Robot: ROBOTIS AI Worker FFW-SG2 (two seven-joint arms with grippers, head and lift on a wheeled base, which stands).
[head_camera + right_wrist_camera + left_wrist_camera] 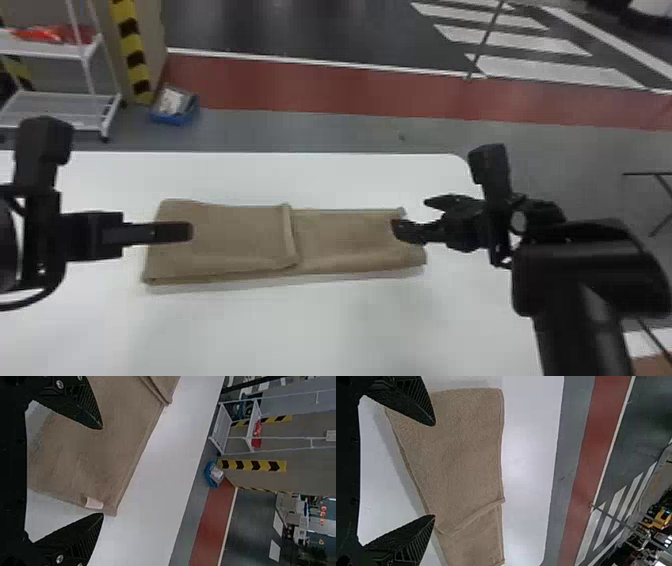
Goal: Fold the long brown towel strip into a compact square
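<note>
Left gripper: black, two fingers standing wide apart, with nothing clamped between them. Position: over the left portion of the towel, in from its left end. Contact with the cloth: cannot be told.

Right gripper: black, two fingers likewise apart, nothing clamped. Position: at the towel's right end, one finger overlapping the cloth in the head view, the other beyond its far edge. Contact: cannot be told.

Towel: one, brown, laid lengthwise from left to right between the two arms. The left portion is doubled over the rest, its hemmed edge crossing the strip near the middle. The right portion lies lower, slightly rumpled toward its end. A small pale label sits near a corner of the right end.

Surface: white, smooth, with a rounded far right corner; it carries the towel.

Floor: grey just past the surface, then a red band, then dark flooring with white stripes.

Blue bin: one, on the floor beyond the surface, to the left, with contents.

White rack: one, far left, red items on its upper shelf.

Yellow-and-black striped marking: upright, beside the rack.
</note>
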